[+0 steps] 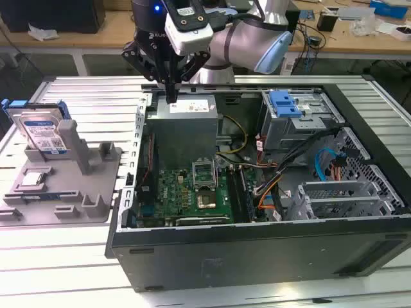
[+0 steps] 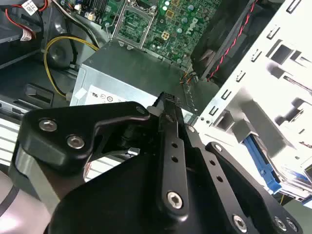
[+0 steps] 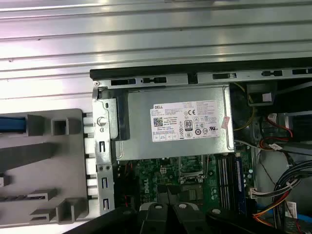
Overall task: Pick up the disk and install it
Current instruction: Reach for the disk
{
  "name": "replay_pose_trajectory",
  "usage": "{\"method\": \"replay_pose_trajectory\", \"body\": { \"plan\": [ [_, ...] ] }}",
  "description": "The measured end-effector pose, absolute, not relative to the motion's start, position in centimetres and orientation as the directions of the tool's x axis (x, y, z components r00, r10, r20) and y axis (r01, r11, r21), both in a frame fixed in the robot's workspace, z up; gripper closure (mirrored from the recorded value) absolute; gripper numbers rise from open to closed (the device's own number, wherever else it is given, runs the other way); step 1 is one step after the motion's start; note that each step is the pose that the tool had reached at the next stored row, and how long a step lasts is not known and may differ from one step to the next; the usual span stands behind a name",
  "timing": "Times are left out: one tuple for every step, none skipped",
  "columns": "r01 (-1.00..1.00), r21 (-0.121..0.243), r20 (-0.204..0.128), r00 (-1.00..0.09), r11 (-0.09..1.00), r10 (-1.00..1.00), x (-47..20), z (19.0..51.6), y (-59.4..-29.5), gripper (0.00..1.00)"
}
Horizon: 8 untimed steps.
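I see the pincer (image 1: 171, 95) hanging over the power supply (image 1: 186, 125) at the back of the open computer case (image 1: 257, 260), its fingers drawn together with nothing between them. In the second wrist view the pincer (image 2: 168, 101) sits just above that grey power supply (image 2: 131, 73). The disk (image 1: 43, 131) stands tilted in the grey holder (image 1: 70, 186) on the worktop (image 1: 83, 96), at the exterior view's left, well apart from the pincer. The green motherboard (image 1: 192, 192) lies inside the case.

In the exterior view, a big open computer case (image 1: 257, 256) with a green board (image 1: 192, 192) inside fills the middle, with a grey stand (image 1: 96, 192) at the left.
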<state>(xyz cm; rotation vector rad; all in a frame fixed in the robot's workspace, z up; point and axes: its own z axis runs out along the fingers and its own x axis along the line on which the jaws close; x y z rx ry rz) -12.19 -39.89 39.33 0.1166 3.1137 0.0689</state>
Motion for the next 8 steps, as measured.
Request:
{"method": "replay_pose_trajectory", "body": {
  "plan": [
    [0.074, 0.045, -0.023, -0.997, 0.996, 0.075, -12.19, 39.33, -39.89, 0.89],
    [0.074, 0.045, -0.023, -0.997, 0.996, 0.075, -12.19, 39.33, -39.89, 0.89],
    [0.074, 0.045, -0.023, -0.997, 0.996, 0.075, -12.19, 39.33, -39.89, 0.89],
    [0.074, 0.045, -0.023, -0.997, 0.996, 0.075, -12.19, 39.33, -39.89, 0.89],
    [0.074, 0.045, -0.023, -0.997, 0.996, 0.075, -12.19, 39.33, -39.89, 0.89],
    [0.074, 0.045, -0.023, -0.997, 0.996, 0.075, -12.19, 39.33, -39.88, 0.89],
    [0.074, 0.045, -0.023, -0.997, 0.996, 0.075, -12.19, 39.33, -39.89, 0.89],
    [0.074, 0.045, -0.023, -0.997, 0.996, 0.075, -12.19, 39.33, -39.88, 0.89]
  ]
}}
